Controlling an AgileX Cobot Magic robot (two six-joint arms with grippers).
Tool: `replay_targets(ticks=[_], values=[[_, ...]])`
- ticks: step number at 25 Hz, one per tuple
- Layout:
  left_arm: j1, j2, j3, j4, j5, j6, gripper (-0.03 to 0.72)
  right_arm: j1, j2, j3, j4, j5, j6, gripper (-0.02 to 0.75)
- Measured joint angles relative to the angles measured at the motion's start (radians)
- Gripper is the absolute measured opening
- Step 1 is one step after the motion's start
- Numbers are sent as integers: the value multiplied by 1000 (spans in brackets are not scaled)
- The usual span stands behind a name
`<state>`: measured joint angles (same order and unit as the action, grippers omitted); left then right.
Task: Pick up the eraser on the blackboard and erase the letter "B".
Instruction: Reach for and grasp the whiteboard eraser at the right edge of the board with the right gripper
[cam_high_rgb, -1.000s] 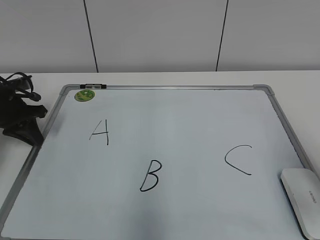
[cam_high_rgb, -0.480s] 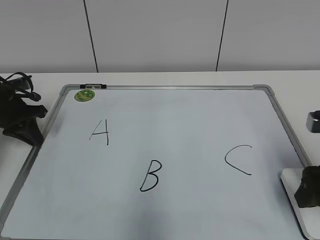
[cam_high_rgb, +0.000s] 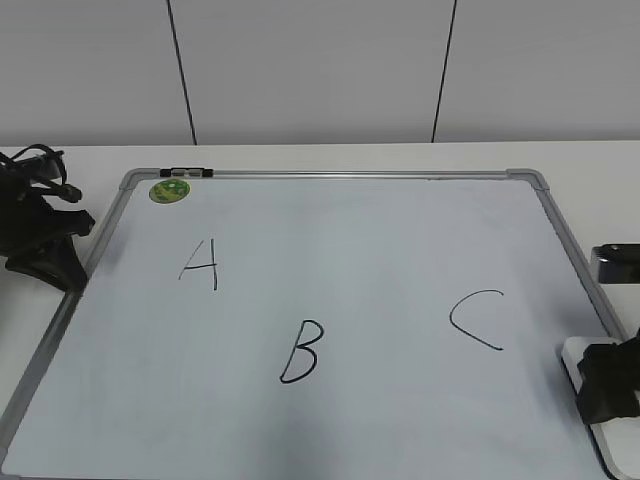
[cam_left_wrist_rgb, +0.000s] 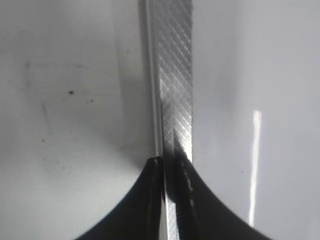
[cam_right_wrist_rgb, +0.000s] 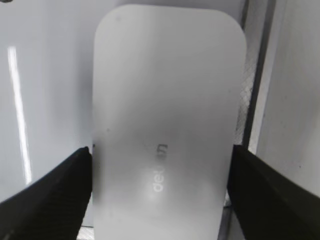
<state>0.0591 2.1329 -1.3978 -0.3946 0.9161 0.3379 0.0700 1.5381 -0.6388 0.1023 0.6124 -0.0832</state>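
Note:
The white eraser (cam_high_rgb: 572, 353) lies at the blackboard's (cam_high_rgb: 380, 250) right lower edge; most of it is covered by my right gripper (cam_high_rgb: 608, 388). In the right wrist view the eraser (cam_right_wrist_rgb: 165, 100) fills the space between the two black fingers of the right gripper (cam_right_wrist_rgb: 161, 172), which is open and straddles it with a thin gap on the right side. The black letter "B" (cam_high_rgb: 300, 352) is at the board's lower middle, untouched. My left gripper (cam_high_rgb: 48, 255) rests shut at the board's left frame (cam_left_wrist_rgb: 172, 75), and its fingertips show in the left wrist view (cam_left_wrist_rgb: 170, 167).
A black "A" (cam_high_rgb: 200, 264) is left of the "B" and a black "C" (cam_high_rgb: 477, 320) is right of it, near the eraser. A round green magnet (cam_high_rgb: 169, 190) sits at the board's top left corner. A white wall stands behind the table.
My right gripper has come into view from the right and dropped over the eraser, settling lower around it. The left arm has not moved.

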Motion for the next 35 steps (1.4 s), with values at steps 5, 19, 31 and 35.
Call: replay_targets(ticks=[5, 19, 31, 35], values=[[0, 0, 0, 0, 0, 0, 34, 0, 11, 0, -2, -17, 8, 628], [0, 0, 0, 0, 0, 0, 34, 0, 33, -14, -2, -31, 17, 563], [0, 0, 0, 0, 1, 0, 34, 0, 32, -54, -15, 38, 19, 541], [0, 0, 0, 0, 1, 0, 34, 0, -8, -86, -16, 101, 19, 540]])
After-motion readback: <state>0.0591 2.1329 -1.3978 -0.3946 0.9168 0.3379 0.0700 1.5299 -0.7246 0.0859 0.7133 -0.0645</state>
